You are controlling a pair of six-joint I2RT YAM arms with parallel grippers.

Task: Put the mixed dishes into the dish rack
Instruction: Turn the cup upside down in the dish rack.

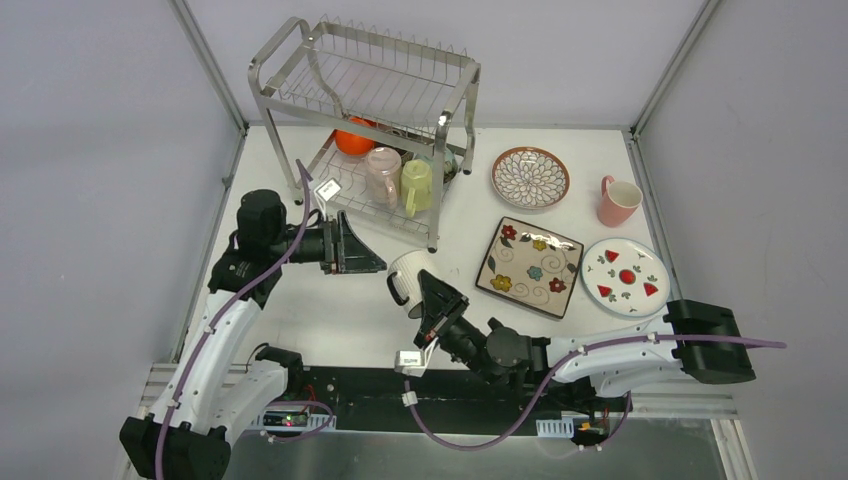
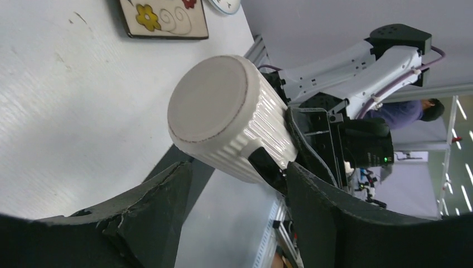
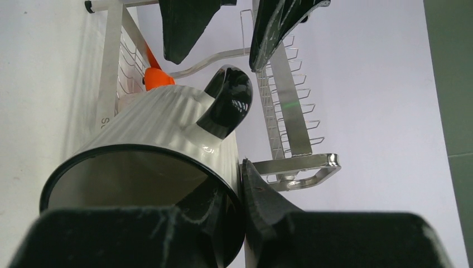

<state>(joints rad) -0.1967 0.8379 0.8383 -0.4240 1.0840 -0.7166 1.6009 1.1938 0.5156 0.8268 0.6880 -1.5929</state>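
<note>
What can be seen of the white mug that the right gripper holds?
The white mug looks like glazed ceramic, with a ribbed wall, a black rim, a black handle and a dull flat base. It looks empty and lies tilted on its side above the table. The right gripper pinches its rim, one finger inside. The open left gripper faces its handle; contact is unclear.
</note>
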